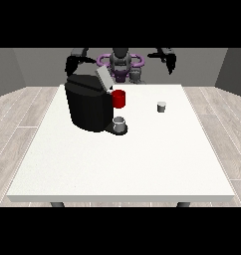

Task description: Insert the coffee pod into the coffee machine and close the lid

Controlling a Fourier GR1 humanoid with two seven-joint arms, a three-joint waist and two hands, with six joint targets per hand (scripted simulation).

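- Front view, sole angle on record.
- Table (142,169): large, white, seen from across; robot (121,62) small behind its far edge, both arms raised clear of the surface.
- Hand at the view's left (71,63): black, held above the table's far left corner; finger spread cannot be told; nothing seen in it.
- Hand at the view's right (170,62): black, hanging above the far edge, nothing seen in it; finger posture likewise cannot be told.
- Coffee machine (87,105): black block standing on the table just below and towards the camera from the view's-left hand, apart from it.
- Lid (104,78): grey flap at the machine's top, tilted up, not closed.
- Red part (119,98): fixed at the machine's front right, below the raised lid.
- Grey cup (120,124): seated on the machine's low base, under the red part.
- Coffee pod (162,106): small, light grey, upright on the table, below and slightly inward of the view's-right hand, well apart from it and clear of the machine; not inserted.
- Floor (23,114): pale wood planks, visible either side of the table.
- Table legs: dark, just visible under the near edge.
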